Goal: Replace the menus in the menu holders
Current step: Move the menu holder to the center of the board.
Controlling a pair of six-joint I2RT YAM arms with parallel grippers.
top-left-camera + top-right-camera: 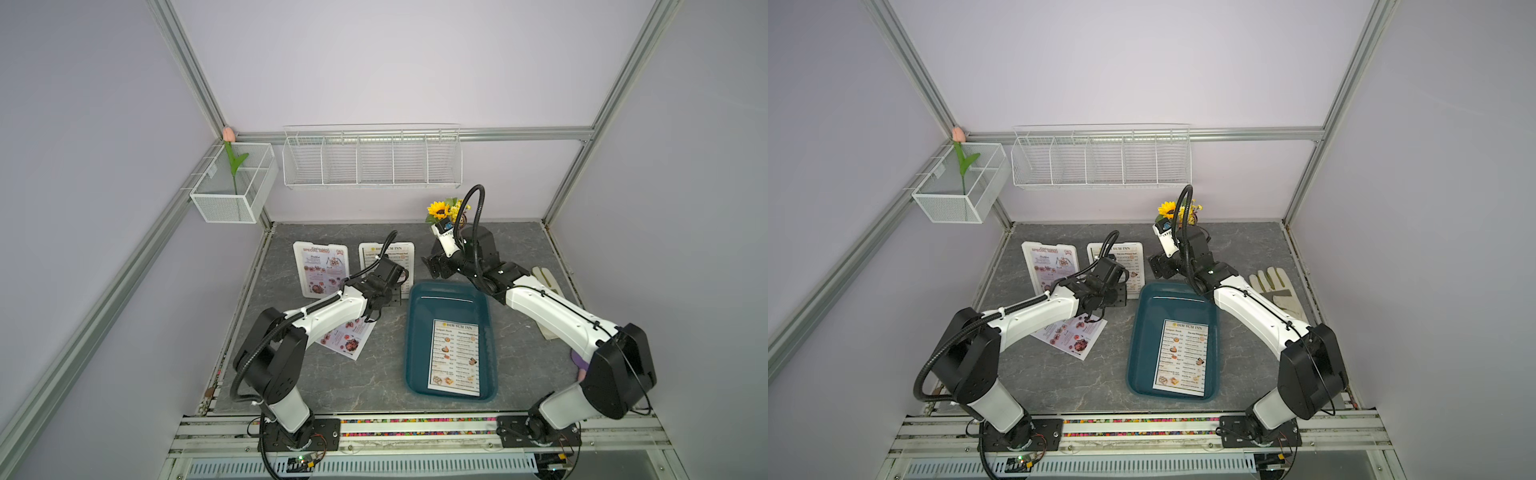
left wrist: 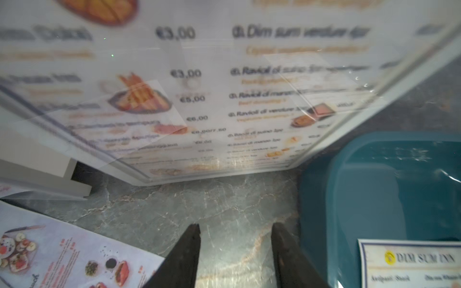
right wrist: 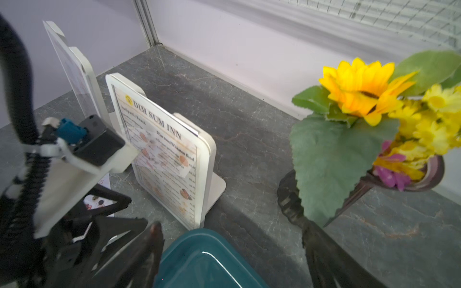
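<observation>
Hidden and unclear around the teal tray [image 1: 446, 305]

Behind the tray's far left corner, the left arm [image 1: 328, 309] covers much of the DIM SUM INN holder [image 1: 405, 255]; left of the tray it overlaps the loose special menu sheet [image 1: 351, 338]. Right of the tray, the right arm [image 1: 548, 309] hides part of a glove [image 1: 544, 276] and most of a purple thing [image 1: 578, 361] I cannot identify. Item lines on the tray's menu [image 1: 455, 353] are too small to read.
</observation>
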